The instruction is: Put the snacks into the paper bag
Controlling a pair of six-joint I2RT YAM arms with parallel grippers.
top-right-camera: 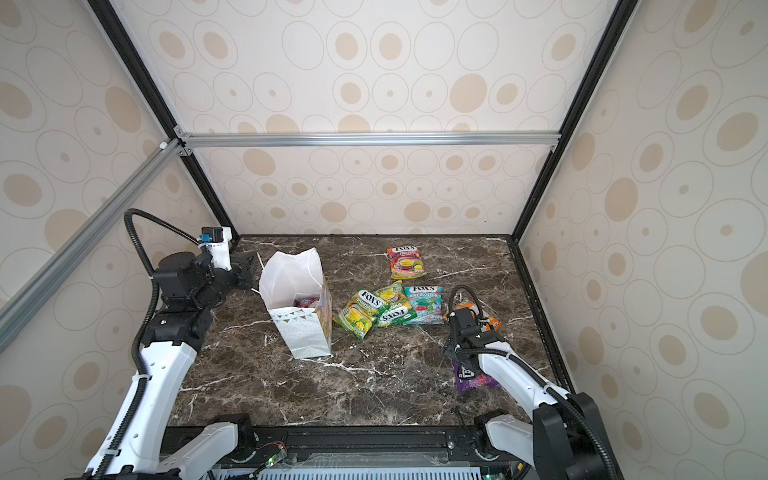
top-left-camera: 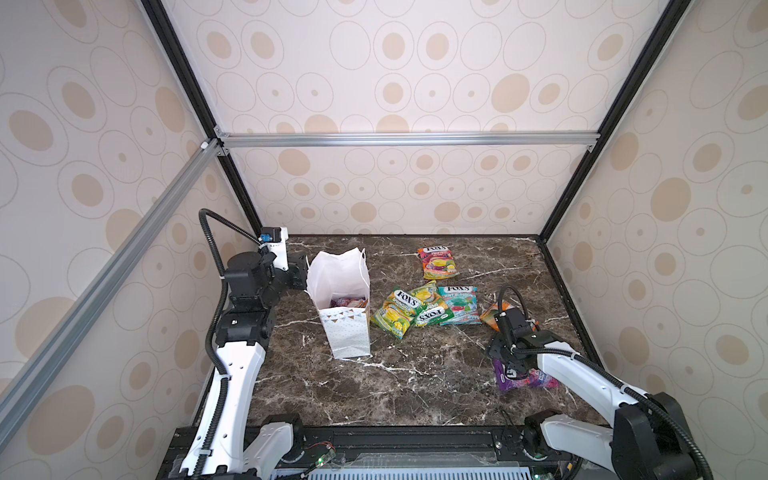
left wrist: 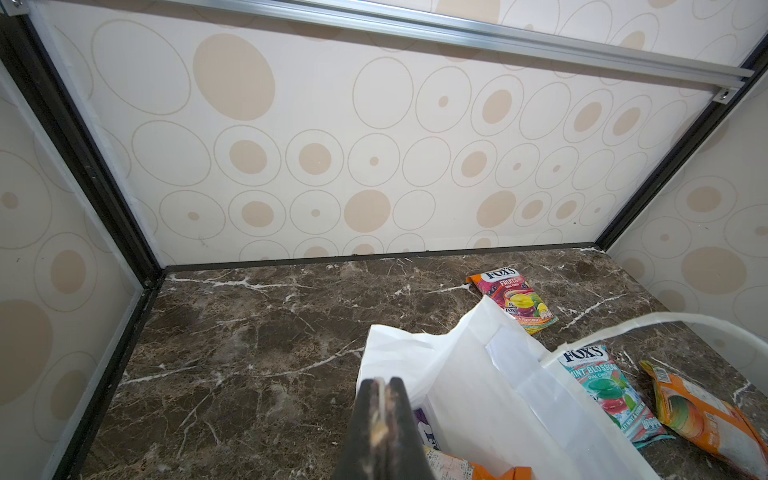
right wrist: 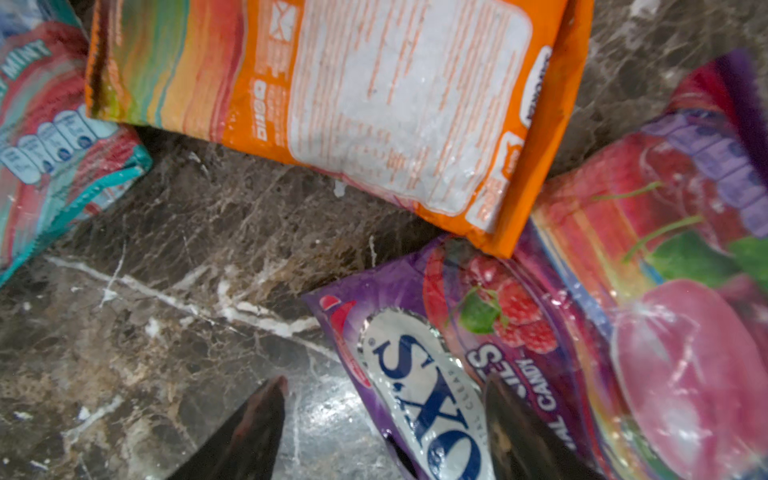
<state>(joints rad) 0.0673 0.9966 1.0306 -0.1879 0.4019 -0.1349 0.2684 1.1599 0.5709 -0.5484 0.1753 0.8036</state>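
Observation:
The white paper bag (top-left-camera: pixel 347 332) (top-right-camera: pixel 301 332) stands upright at the left, mouth open, with several snacks (top-left-camera: pixel 349 302) inside. My left gripper (top-left-camera: pixel 305 272) (left wrist: pixel 384 384) is shut on the bag's (left wrist: pixel 478 374) left rim. On the table lie an orange-pink pouch (top-left-camera: pixel 439 262) (left wrist: pixel 515 297), two yellow-green pouches (top-left-camera: pixel 395 311) (top-right-camera: pixel 359 311), a teal one (top-left-camera: pixel 459 305) (right wrist: pixel 41 145) and an orange one (top-left-camera: pixel 492 311) (right wrist: pixel 374 104). My right gripper (top-left-camera: pixel 509 365) (right wrist: pixel 386 415) is open and low, its fingers on either side of the top edge of a purple pouch (top-left-camera: pixel 525 380) (right wrist: pixel 436 374).
The dark marble table (top-left-camera: pixel 374 395) is walled in by patterned panels on three sides with black frame posts (top-left-camera: pixel 569 291) at the corners. The teal and orange pouches lie close to the right gripper.

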